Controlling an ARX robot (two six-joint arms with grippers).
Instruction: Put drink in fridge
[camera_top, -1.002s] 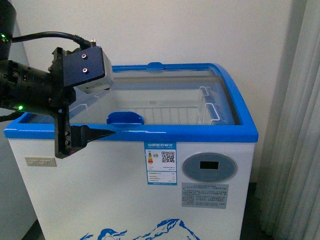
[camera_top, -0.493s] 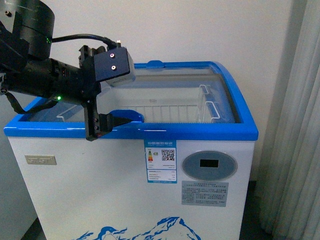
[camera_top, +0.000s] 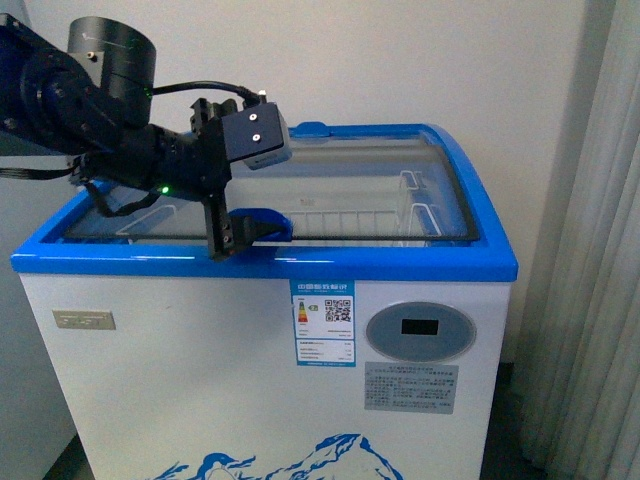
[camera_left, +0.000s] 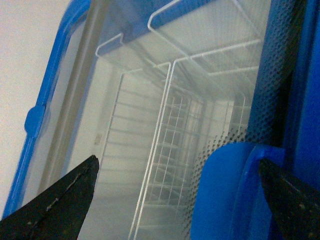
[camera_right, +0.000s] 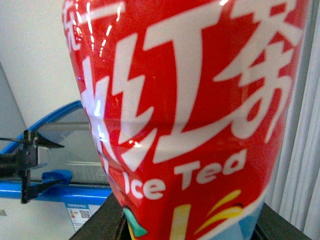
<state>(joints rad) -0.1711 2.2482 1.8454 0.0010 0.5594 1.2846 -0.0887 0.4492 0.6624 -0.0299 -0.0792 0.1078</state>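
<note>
The fridge is a white chest cooler with a blue rim, and its curved glass lid is slightly open. My left gripper hangs open over the lid's front edge. One black finger lies against the blue lid handle. In the left wrist view the handle sits between the spread fingers of the left gripper, close to one finger. The drink fills the right wrist view with its red label reading "Ice Tea". My right gripper is shut on its lower part. Neither drink nor right arm shows in the front view.
A white wire basket hangs inside the fridge at the right end. A pale curtain stands close to the fridge's right side. A white wall is behind it, and a grey cabinet is at the left.
My left arm has swung to the right and further over the lid. Its open gripper has gone from the fridge's front left corner to the blue lid handle.
</note>
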